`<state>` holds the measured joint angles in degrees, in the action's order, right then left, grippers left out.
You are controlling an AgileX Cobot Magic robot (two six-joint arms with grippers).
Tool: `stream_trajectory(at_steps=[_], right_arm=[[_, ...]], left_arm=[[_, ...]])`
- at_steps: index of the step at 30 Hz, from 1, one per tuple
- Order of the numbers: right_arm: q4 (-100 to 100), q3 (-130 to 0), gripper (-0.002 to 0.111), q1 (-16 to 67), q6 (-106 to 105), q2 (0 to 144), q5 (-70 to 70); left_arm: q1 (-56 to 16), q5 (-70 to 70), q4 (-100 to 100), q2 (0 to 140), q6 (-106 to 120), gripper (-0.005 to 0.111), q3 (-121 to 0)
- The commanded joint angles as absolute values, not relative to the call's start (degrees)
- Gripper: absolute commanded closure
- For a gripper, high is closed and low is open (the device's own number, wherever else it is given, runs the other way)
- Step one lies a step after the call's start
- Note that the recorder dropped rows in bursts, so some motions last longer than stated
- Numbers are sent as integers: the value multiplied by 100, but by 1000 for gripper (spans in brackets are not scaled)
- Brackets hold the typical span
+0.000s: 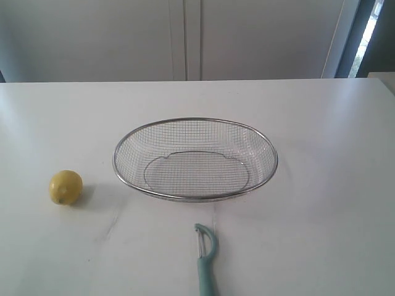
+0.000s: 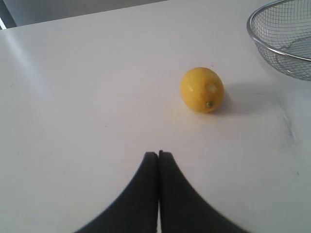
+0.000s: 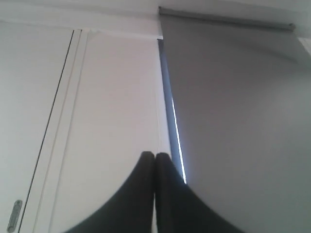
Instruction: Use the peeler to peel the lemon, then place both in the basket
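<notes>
The yellow lemon [image 1: 65, 187] rests on the white table at the left of the exterior view, apart from the wire-mesh basket [image 1: 123, 176] in the middle. The teal peeler [image 1: 206, 253] lies near the front edge, head toward the basket, handle cut off by the frame. Neither arm appears in the exterior view. In the left wrist view my left gripper [image 2: 158, 154] is shut and empty, with the lemon [image 2: 201, 90] a short way beyond its tips and the basket rim [image 2: 252, 34] at the corner. My right gripper [image 3: 155, 155] is shut, empty and aimed at the wall.
The white table [image 1: 321, 234] runs to a back edge below pale wall panels [image 1: 185, 37]. A grey roller blind [image 3: 238, 107] and a door panel fill the right wrist view. A faint smudge marks the table between lemon and peeler.
</notes>
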<state>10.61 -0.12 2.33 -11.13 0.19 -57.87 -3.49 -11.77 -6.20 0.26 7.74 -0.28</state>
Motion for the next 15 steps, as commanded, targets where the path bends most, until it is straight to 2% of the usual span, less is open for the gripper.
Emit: stream_trajectory(at_steps=[1, 7, 15], right_arm=[[1407, 0, 108, 244, -1130, 0, -5851], [1641, -90, 108, 244, -915, 0, -5362], [1817, -735, 108, 244, -915, 3, -3707]], left_arm=[[-344, -1196, -630, 0, 771, 107, 0], [-344, -1196, -630, 0, 771, 107, 0], [-344, -1196, -630, 0, 771, 107, 0]])
